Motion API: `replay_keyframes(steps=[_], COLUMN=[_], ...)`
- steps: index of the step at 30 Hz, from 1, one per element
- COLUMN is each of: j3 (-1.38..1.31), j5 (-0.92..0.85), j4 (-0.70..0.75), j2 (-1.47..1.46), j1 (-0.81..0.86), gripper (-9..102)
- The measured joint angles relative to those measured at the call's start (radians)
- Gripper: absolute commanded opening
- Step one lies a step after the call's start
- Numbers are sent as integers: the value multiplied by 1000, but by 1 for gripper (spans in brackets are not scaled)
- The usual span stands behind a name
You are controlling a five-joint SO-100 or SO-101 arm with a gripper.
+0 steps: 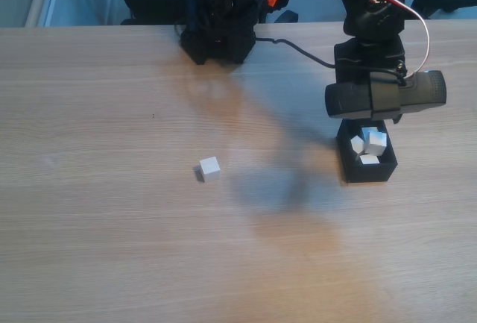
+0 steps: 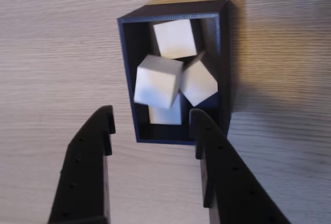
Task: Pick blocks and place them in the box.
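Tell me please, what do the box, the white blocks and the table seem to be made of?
The box: probably matte dark plastic, perhaps 3D-printed, since its rim shows fine ridges. The white blocks: plain, matte, sharp-edged, likely plastic or painted wood; the look leaves it open. The table: pale wood grain, probably laminate, with a soft sheen. The open claw looks like matte black plastic.

Warm, uneven light — soft shadows, 1 block (image 2: 158, 80) blurred.

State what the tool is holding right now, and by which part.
Nothing is held. The tool is open above the box, its fingers bare; a blurred white block lies in the box, untouched by either finger.
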Motion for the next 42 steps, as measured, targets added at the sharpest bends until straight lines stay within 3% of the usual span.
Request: replay_keyframes(steps=[6,16,26,35,42], j3=[67,440,632,680,721], j5=[-21,-225,-328,-371,-445], j4=[20,-67,-129,-137,-241], j2=[43,259,391,410,353], j1=[120,436,624,681,739], gripper=[0,0,17,19,20])
